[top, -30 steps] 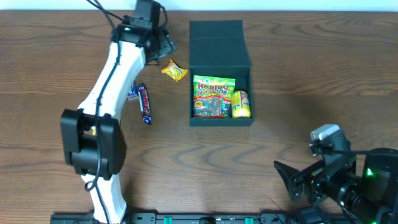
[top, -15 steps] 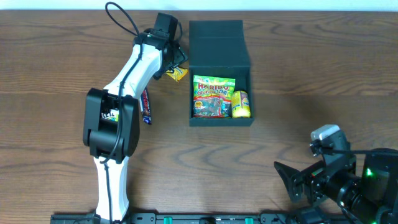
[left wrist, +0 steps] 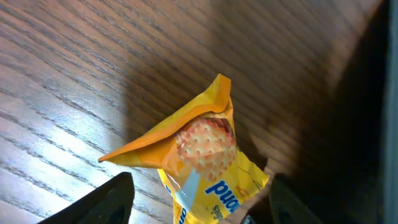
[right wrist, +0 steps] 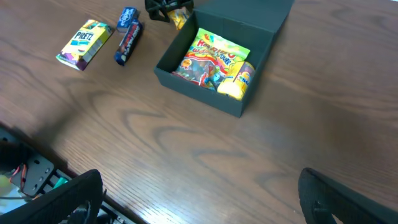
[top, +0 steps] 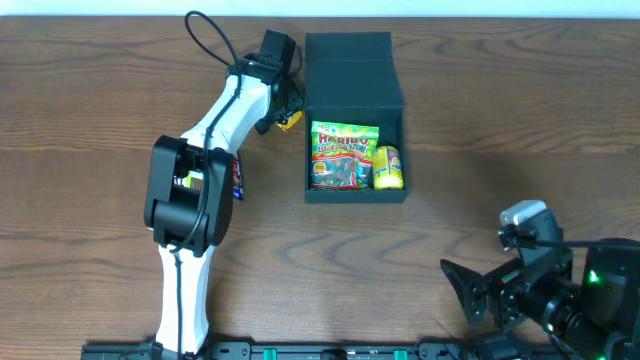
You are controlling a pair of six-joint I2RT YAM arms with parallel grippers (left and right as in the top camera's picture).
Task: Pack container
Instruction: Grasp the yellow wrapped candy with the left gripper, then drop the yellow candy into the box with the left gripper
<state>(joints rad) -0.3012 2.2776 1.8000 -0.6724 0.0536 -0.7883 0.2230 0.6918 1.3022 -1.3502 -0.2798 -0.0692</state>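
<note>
The container (top: 352,68) sits open just toward 12 o'clock of table centre, snacks inside; at its 10 o'clock, the left gripper (left wrist: 198,198) straddles a yellow cracker packet (left wrist: 200,146), jaws apart; the right gripper (right wrist: 205,196) hangs spread wide at 4 o'clock.

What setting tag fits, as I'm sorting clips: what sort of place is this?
Probably a robotics lab bench: a left arm and right arm share a wood-grain table, with a Haribo bag in the container.
</note>
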